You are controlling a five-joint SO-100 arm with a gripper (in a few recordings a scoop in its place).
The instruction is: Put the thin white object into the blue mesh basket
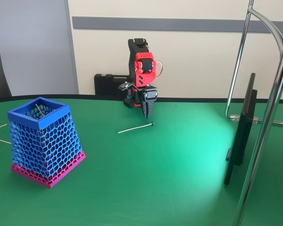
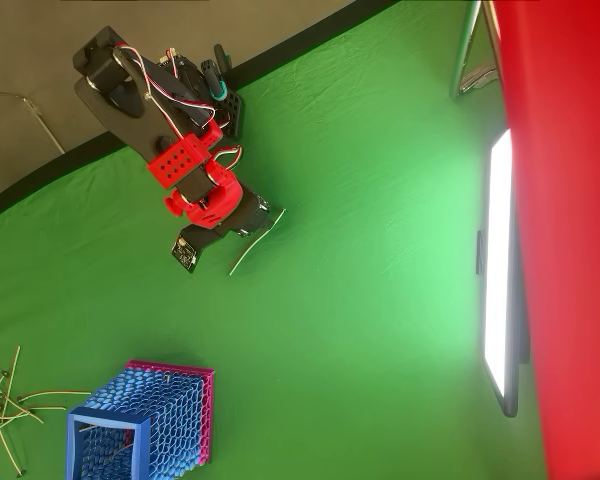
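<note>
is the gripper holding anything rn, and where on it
Nothing held: the gripper hangs just above the dark-headed end of the thin white object, which lies on the green table.

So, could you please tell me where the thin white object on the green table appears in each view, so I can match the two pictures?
Fixed view: the thin white object lies flat on the green table, centre of the picture, just below the fingers, right of the blue mesh basket.
Overhead view: the stick lies upper left of centre, beside the red arm, with the basket at the bottom left.
Shared landmark: the basket.
</note>
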